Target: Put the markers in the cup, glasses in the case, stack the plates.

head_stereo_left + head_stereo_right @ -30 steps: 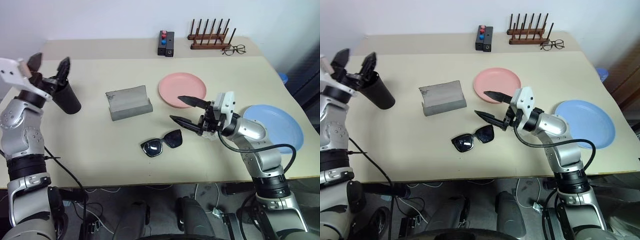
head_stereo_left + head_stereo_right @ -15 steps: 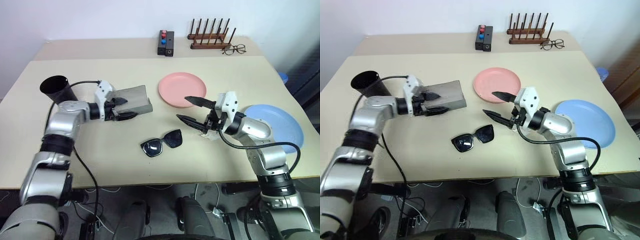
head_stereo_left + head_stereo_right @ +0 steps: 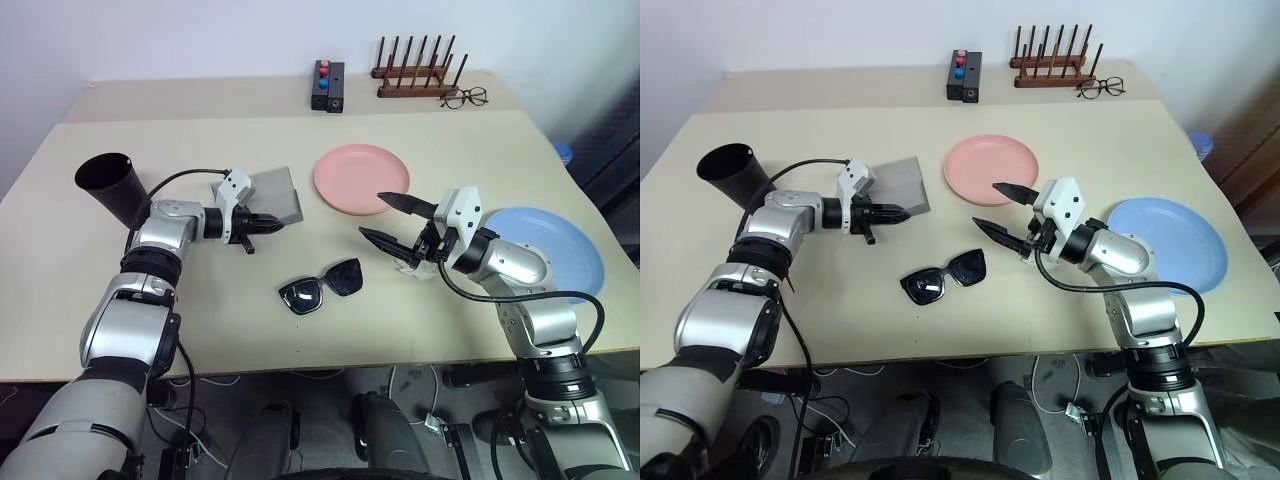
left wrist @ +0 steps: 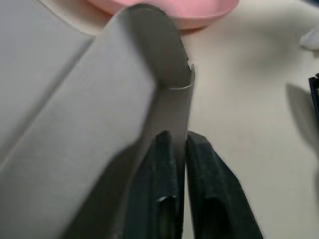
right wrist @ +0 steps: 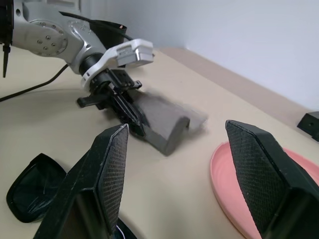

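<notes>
Since a second ago the left hand [image 3: 272, 224] has swung down from above the cup [image 3: 110, 184] to the grey case [image 3: 276, 193], and its fingers, spread then, are now pressed together on the thin front wall of the case, as the left wrist view shows. Right hand [image 3: 392, 220] hovers with fingers spread, above the counter [image 3: 200, 310], little changed.

From the counter's middle, the case lies at about ten o'clock, the cup further out at nine, the pink plate [image 3: 361, 178] at one, the blue plate [image 3: 548, 246] at three, and the glasses [image 3: 321, 286] near six, just short of the right hand. No markers can be made out on the counter.

Judging by its felt-like skin, the case is light and likely to slide or flex when pulled, so a pinch on the wall edge suits it. The glasses look rigid but delicate; the bridge or a temple hinge seems the safest hold.
</notes>
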Controlling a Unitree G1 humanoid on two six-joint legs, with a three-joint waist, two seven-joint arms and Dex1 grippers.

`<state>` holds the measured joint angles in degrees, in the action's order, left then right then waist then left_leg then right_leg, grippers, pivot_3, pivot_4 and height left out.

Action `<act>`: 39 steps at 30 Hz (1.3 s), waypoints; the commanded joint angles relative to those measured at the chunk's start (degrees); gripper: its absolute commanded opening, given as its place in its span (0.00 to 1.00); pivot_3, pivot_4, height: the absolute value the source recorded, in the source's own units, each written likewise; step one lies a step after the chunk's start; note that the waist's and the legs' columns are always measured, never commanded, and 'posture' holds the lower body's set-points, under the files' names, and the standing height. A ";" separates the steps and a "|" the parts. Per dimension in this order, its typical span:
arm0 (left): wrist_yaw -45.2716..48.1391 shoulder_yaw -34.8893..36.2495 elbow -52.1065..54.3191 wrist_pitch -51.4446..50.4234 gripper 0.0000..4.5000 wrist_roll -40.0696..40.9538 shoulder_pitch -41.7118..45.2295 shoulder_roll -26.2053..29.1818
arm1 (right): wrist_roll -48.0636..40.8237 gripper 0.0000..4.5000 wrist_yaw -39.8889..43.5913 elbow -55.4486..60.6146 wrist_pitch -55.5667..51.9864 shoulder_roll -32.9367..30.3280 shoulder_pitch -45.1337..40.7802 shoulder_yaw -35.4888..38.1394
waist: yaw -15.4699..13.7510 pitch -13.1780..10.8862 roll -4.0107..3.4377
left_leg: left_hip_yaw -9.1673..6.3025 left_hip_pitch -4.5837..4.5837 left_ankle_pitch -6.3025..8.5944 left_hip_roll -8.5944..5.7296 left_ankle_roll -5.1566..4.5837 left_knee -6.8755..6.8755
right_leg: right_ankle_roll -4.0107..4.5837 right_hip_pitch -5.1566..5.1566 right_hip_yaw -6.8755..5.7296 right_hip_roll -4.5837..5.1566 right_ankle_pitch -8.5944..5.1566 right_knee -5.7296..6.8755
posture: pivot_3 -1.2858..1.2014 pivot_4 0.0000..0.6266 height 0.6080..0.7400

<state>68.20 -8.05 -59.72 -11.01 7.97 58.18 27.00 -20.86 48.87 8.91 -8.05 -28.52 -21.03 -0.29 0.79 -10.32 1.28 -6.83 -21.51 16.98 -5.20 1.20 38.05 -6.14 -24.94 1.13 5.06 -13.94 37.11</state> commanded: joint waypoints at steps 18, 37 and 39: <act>24.30 -12.58 5.74 -5.75 0.03 1.08 4.01 3.17 | 0.28 0.70 -0.36 1.43 1.94 0.87 -0.75 -0.41 | 0.35 -0.01 0.00 | 0.01 -0.02 0.02 0.03 -0.04 0.03 | -0.02 -0.04 0.03 -0.04 0.01 0.03 | 0.52 0.24 1.00; 19.19 -5.39 -2.66 0.07 0.47 -2.48 6.50 -2.51 | 0.25 0.70 -0.52 1.11 2.00 0.87 -1.09 -0.33 | 0.00 -0.01 0.01 | 0.03 -0.03 0.03 0.00 -0.07 0.10 | -0.02 -0.01 0.03 -0.02 0.01 0.04 | 0.52 0.24 1.00; 18.86 -5.61 -2.74 1.67 0.69 -3.94 6.23 -2.49 | 0.21 0.70 -0.43 1.06 2.03 0.83 -1.15 -0.32 | 0.02 -0.01 0.01 | 0.03 -0.03 0.03 0.00 -0.06 0.09 | -0.02 -0.01 0.03 -0.02 0.01 0.04 | 0.52 0.24 1.00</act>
<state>87.13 -14.60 -62.81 -10.68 4.72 63.08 24.39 -20.31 48.52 8.71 -7.01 -27.58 -21.21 -1.65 0.81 -10.33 1.29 -6.80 -21.54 17.00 -5.20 1.16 38.14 -6.16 -24.96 1.16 5.03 -13.93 37.15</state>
